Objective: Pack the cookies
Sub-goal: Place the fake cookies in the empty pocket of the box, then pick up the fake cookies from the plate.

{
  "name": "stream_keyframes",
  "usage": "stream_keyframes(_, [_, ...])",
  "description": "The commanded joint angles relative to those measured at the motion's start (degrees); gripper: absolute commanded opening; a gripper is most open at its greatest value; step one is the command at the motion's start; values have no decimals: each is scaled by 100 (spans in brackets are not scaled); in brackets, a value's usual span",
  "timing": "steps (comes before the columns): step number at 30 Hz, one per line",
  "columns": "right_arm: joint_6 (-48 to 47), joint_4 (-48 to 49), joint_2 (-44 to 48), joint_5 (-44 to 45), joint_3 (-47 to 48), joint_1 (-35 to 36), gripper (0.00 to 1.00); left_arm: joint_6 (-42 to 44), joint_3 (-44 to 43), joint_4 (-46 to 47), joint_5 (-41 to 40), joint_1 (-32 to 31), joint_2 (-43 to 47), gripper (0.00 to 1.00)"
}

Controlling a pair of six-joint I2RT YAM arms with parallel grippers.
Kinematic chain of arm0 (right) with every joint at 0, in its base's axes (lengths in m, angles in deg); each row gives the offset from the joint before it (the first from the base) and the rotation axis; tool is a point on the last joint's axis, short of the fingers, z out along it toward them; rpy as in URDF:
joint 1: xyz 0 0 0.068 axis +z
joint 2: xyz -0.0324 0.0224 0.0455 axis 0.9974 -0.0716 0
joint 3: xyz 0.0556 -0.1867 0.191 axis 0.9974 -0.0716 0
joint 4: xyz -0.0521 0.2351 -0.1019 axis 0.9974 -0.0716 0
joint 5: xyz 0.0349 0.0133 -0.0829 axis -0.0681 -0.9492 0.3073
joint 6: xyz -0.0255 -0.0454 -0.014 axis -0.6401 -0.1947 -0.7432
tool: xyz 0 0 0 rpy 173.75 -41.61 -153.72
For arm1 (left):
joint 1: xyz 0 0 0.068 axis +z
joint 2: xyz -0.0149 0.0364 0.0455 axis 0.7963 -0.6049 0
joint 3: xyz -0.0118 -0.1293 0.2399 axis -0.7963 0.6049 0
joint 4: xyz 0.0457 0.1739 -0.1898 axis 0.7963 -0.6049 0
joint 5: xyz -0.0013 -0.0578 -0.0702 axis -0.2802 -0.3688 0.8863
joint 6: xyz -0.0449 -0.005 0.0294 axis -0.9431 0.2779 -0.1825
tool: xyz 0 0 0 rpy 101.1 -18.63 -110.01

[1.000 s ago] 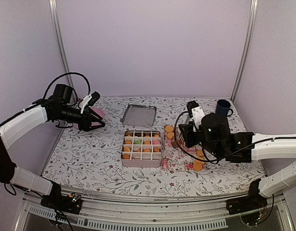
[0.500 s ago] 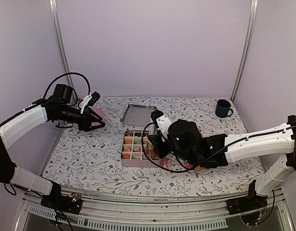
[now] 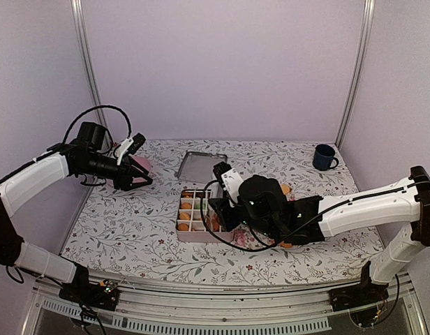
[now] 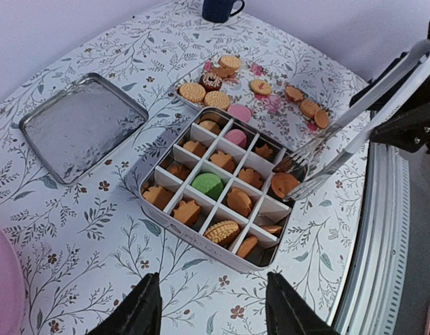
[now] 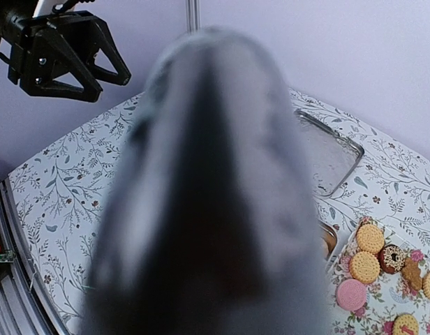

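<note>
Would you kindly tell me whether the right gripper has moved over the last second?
Yes. The right gripper, holding tongs, has swung left, away from the blue mug, and is now over the compartment tin.

Silver lid (image 4: 81,125) flat on floral tablecloth (image 4: 82,230), navy mug (image 3: 324,157) at far right, pink plate (image 4: 0,279) at left edge

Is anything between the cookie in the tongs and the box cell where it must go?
Nothing visible does. The tongs hold the cookie right at an open cell on the box's edge, and no other cookie shows in that cell. The lid lies well apart from the box.
</note>
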Motion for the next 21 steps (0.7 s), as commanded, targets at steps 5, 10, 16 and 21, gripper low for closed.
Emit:
stream_keyframes(5, [86,278,114,108,19,21,43,37,-75,-46,38,44,30,51])
stream_keyframes(10, [9,278,211,235,32,18,44,32,-83,-55,47,44,30,51])
stream_keyframes(16, [-113,254,688,490,-223,-142,43,50,-92,-81,45,43,34,51])
stream_keyframes(21, [-104,7,1408,688,-732,-430,42,63,-105,-112,37,46,47,51])
